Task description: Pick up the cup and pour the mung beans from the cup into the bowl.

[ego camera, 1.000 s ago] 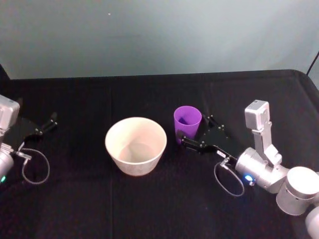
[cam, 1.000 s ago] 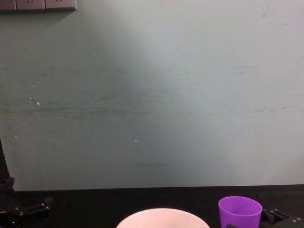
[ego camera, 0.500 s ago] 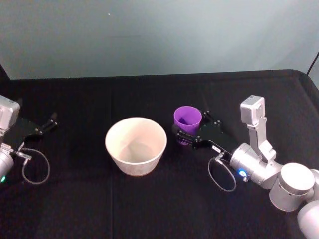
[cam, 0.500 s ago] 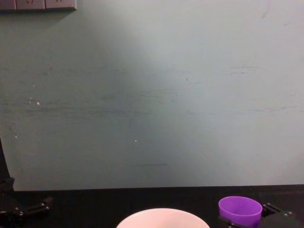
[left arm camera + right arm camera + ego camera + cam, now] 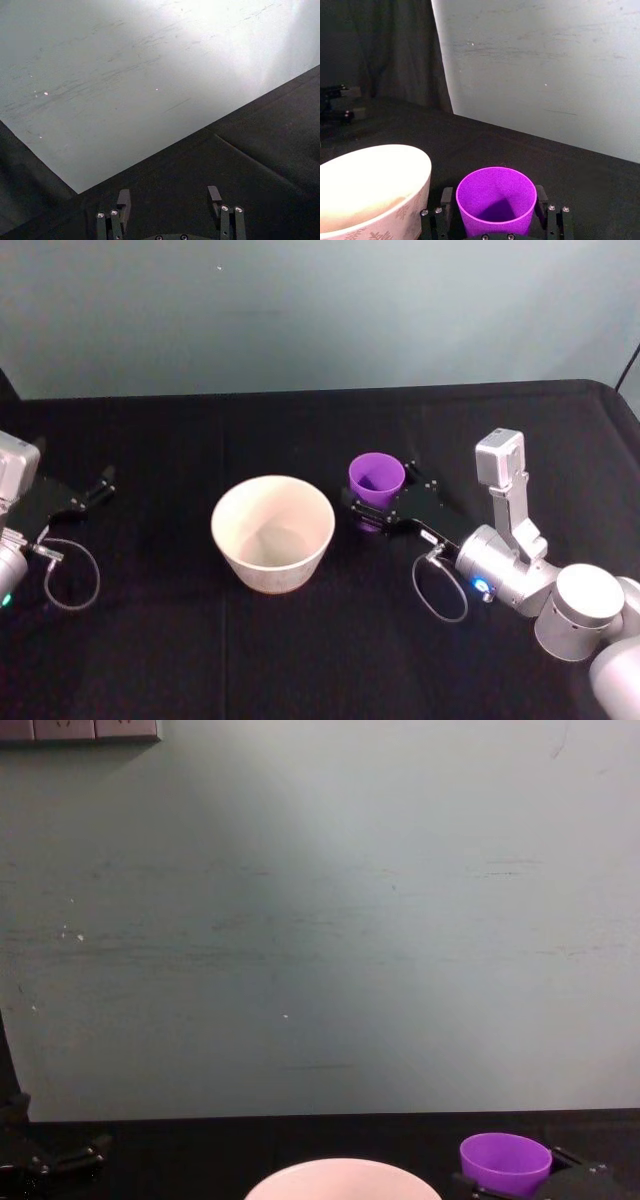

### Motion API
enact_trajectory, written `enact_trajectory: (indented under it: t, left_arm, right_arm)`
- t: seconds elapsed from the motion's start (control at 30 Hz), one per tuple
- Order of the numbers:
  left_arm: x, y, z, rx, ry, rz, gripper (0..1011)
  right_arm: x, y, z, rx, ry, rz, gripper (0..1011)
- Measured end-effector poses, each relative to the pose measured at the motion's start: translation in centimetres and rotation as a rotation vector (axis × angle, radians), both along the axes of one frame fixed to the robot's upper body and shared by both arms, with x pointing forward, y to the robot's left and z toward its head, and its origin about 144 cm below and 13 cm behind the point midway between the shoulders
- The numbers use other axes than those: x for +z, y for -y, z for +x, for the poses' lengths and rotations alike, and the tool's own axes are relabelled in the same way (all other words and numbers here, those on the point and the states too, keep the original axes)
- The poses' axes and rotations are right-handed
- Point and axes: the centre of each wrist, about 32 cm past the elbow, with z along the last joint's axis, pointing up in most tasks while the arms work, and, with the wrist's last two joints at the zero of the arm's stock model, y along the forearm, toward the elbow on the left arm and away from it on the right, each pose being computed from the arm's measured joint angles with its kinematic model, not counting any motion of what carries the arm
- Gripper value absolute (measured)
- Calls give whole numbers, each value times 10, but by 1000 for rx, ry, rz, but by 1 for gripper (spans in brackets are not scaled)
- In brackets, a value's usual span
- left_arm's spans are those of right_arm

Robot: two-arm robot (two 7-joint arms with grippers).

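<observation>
Well to the left of the bowl (image 5: 270, 575), the left gripper (image 5: 103, 482) hung idle above the black bench (image 5: 300, 660), its fingers (image 5: 123, 199) spread wide with nothing between them. The bowl itself stood upright near the middle of the bench. Its pale inside looked bare as far as could be seen, with only a brownish shade low on the wall. Just to the right of the bowl, apart from it, the purple cup (image 5: 377, 478) stood upright. In the right wrist view the inside of the cup (image 5: 496, 200) showed purple down to a shaded base, and no beans could be made out there. The right gripper (image 5: 380, 495) had reached in from the right of the bowl and straddled the cup around its middle. Its fingers (image 5: 447, 197) were spread about as wide as the left pair, one on each side of the cup wall and close to it, with no grip taken. The cup looked light and it tapered, so an uneven closing could push it towards the bowl or tip it. A weak pinch might let it slip on the lift. With the two vessels standing so near, a tilt begun too low could knock the bowl's rim, and any contents would scatter over the bench.
</observation>
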Motion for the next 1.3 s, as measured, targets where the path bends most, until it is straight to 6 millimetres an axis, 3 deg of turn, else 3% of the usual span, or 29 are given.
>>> enact_trajectory:
  t: [0.27,0.6,1.03,1.17,1.3]
  left_arm:
    - [0,0,0,0,0,0,1000]
    - [0,0,0,0,0,0,1000]
    - [0,0,0,0,0,0,1000]
    - [0,0,0,0,0,0,1000]
    - [0,0,0,0,0,0,1000]
  right_arm:
    - [0,0,0,1,0,1,997]
    - [0,0,-1,2,1,1,792]
    - [0,0,-1,2,3,1,735]
    - [19,-1,-6,33,41,1,733]
    - [53,1,-13,70,78,8,733]
